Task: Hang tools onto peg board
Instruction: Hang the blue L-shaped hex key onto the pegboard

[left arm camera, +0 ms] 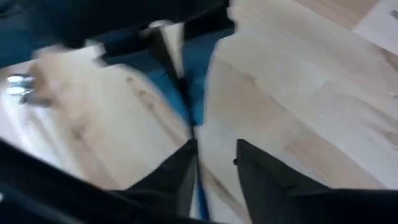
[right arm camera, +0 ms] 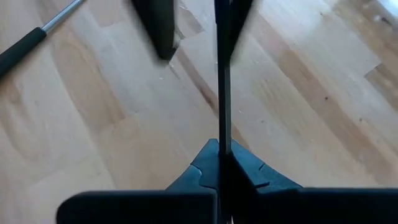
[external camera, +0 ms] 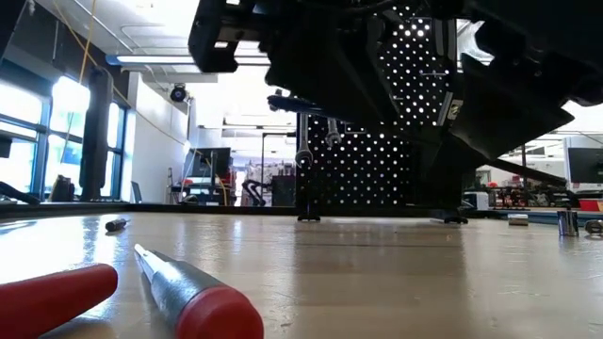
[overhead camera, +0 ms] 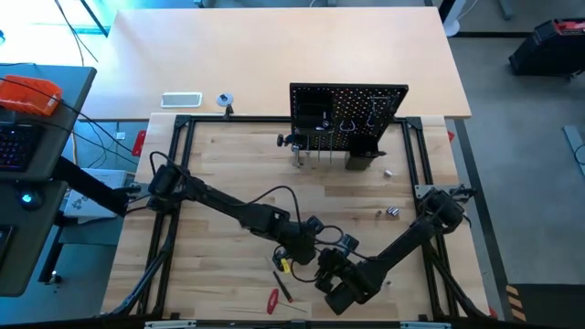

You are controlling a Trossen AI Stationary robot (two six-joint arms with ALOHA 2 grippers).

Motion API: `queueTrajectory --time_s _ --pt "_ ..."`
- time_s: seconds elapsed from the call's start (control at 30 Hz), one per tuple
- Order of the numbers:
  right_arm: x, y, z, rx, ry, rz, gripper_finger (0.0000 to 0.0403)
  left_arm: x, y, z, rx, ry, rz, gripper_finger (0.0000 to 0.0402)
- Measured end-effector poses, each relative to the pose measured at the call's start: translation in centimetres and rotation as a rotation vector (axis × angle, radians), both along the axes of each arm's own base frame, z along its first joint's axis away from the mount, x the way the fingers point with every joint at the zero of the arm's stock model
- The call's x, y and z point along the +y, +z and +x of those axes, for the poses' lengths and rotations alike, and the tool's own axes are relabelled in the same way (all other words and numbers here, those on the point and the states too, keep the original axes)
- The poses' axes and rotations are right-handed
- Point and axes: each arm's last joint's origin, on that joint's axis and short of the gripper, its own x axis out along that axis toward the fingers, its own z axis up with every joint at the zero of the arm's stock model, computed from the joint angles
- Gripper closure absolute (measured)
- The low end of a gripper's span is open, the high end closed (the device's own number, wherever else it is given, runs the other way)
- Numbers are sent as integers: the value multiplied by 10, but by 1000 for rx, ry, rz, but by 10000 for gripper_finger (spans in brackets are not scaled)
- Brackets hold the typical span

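Note:
A thin tool with a dark shaft [right arm camera: 222, 93] and a blue part [left arm camera: 186, 81], seemingly the blue-handled hex key, hangs above the table's near middle between my two grippers. My right gripper [right arm camera: 221, 149] [overhead camera: 326, 267] is shut on its shaft. My left gripper [left arm camera: 217, 149] [overhead camera: 315, 249] is open, with one finger on either side of the tool's other end. The black peg board [overhead camera: 347, 114] [external camera: 377, 160] stands upright at the far edge with tools hanging on it. My right gripper pinches the thin dark shaft [right arm camera: 222, 134] between its two fingers. The shaft runs straight on past the fingertips, clear of the table, and its far end reaches in between the left gripper's fingers. My left gripper has the tool's blue part right beside one finger [left arm camera: 186, 171]; whether they touch I cannot tell.
A red T-handled hex key lies near the front edge, left of the grippers. A black-handled screwdriver [right arm camera: 25, 43] lies beside it. Small metal bits [overhead camera: 393, 211] lie at the right. A black frame [overhead camera: 183, 137] borders the wooden top.

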Motion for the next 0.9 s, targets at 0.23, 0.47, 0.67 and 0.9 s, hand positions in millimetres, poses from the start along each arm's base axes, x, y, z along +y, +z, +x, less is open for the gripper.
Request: queueTrajectory --time_s 0.23,0.47,0.67,0.9 --pt "6 0 -11 8 -18 -8 402 16 26 -7 -25 61 -20 217" --pt "13 0 -21 -12 -27 -26 402 36 57 -22 -23 124 -40 202" --pt "14 2 -29 -46 -40 -87 402 55 93 -41 -62 201 -83 202" --pt "12 5 -37 -85 -47 -190 403 86 151 -82 -178 298 -137 202"
